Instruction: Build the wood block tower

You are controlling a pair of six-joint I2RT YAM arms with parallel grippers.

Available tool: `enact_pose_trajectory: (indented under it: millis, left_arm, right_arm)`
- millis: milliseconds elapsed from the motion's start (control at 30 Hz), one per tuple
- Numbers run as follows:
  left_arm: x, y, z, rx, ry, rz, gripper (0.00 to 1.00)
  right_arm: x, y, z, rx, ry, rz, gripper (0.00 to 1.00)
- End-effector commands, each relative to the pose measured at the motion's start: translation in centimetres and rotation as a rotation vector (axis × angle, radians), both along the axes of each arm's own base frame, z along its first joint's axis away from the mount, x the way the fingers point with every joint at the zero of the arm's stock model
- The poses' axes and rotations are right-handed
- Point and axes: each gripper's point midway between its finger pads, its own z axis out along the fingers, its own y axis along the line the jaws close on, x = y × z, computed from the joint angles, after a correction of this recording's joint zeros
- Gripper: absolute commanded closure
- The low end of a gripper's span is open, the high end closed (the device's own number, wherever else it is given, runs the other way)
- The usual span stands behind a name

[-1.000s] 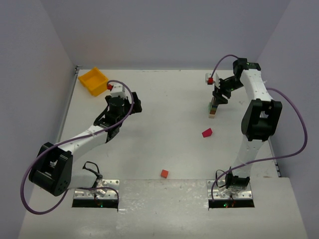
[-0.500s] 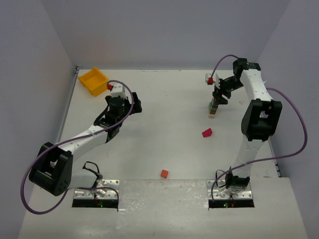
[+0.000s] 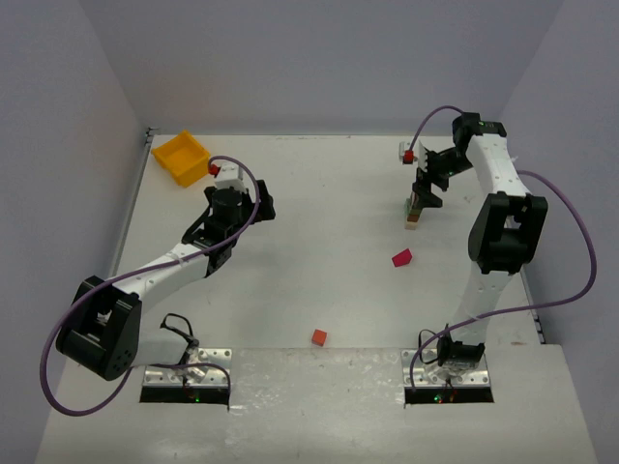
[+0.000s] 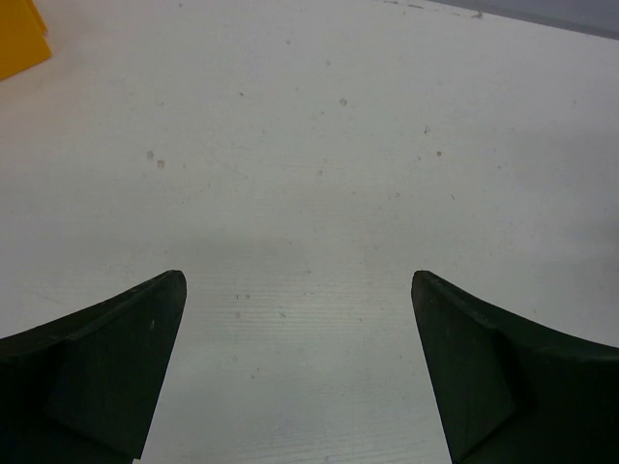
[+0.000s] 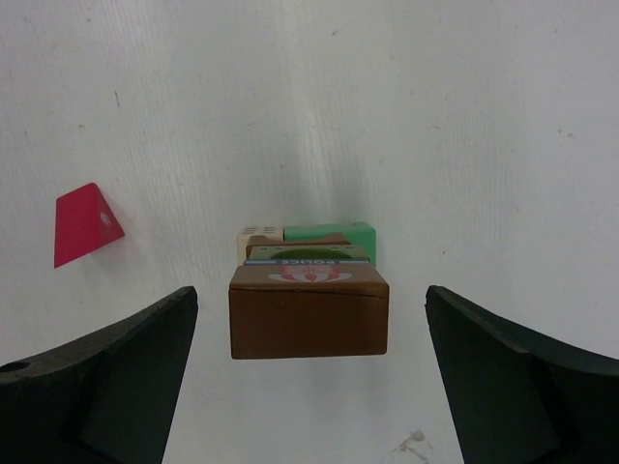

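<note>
**A:** Right hand (image 5: 309, 290) has spread its fingers since a second ago, when they sat closer in on the tower (image 3: 413, 213). Nothing else has shifted.

**B:** Is it gripping anything?

**A:** No. The fingers stand wide apart above the tower, one on each side of the brown block (image 5: 309, 319) on top, with white tabletop (image 3: 319, 193) showing in both gaps.

**B:** Where is the tower?

**A:** Far right of the tabletop, upright. Under the brown block I can see a printed block, then green and pale ones. I can't tell how they are ordered lower down.

**B:** Any loose pieces?

**A:** A magenta wedge (image 3: 401, 257) lies near the tower, on its near side. An orange-red cube (image 3: 318, 336) sits well apart, by the near edge.

**B:** And the left hand (image 4: 298, 278)?

**A:** Fingers fully apart, empty, over bare tabletop. The yellow bin (image 3: 183, 157) is in the far left corner.
</note>
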Motion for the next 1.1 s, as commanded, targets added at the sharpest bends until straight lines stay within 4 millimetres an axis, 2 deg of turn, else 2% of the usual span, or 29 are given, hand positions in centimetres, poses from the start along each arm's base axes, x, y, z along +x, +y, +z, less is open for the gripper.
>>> enact_pose_trajectory:
  millis: [0, 200, 467, 633, 733, 800, 867, 933, 1000, 1067]
  left_arm:
    - [1.2, -0.4, 2.9, -0.02, -0.071, -0.005, 0.0]
    - [1.1, -0.4, 2.9, -0.02, -0.072, -0.007, 0.0]
    - [0.7, -0.7, 3.4, -0.028, -0.084, -0.032, 0.0]
    - [0.3, -1.0, 4.3, -0.046, -0.105, -0.058, 0.0]
    - [-0.1, -1.7, 4.8, -0.064, -0.119, -0.099, 0.0]
    - [-0.3, -1.7, 5.0, -0.071, -0.121, -0.101, 0.0]
    - [-0.6, -1.5, 5.3, -0.077, -0.13, -0.098, 0.0]
    - [-0.8, -1.4, 5.8, -0.085, -0.144, -0.097, 0.0]
    - [-1.1, -1.3, 5.9, -0.086, -0.149, -0.094, 0.0]
    - [-1.3, -1.1, 6.3, -0.09, -0.158, -0.093, 0.0]
  right_arm:
    - [1.4, -0.1, 1.5, 0.016, -0.064, 0.003, 0.01]
    - [1.8, 0.1, 2.7, 0.03, -0.1, 0.001, 0.01]
    - [1.1, 1.0, 6.7, 0.069, -0.223, -0.012, 0.01]
    - [-1.0, 3.3, 10.7, 0.195, -0.322, -0.013, 0.01]
    - [-1.0, 4.8, 11.9, 0.288, -0.411, -0.032, 0.01]
    - [-1.3, 6.3, 13.8, 0.375, -0.422, -0.12, 0.01]
    - [-0.4, 7.1, 14.6, 0.434, -0.418, -0.272, 0.01]
    - [0.5, 7.2, 16.3, 0.489, -0.415, -0.451, 0.01]
    - [1.6, 6.9, 16.6, 0.451, -0.408, -0.696, 0.01]
    - [1.6, 6.4, 16.2, 0.424, -0.369, -0.867, 0.01]
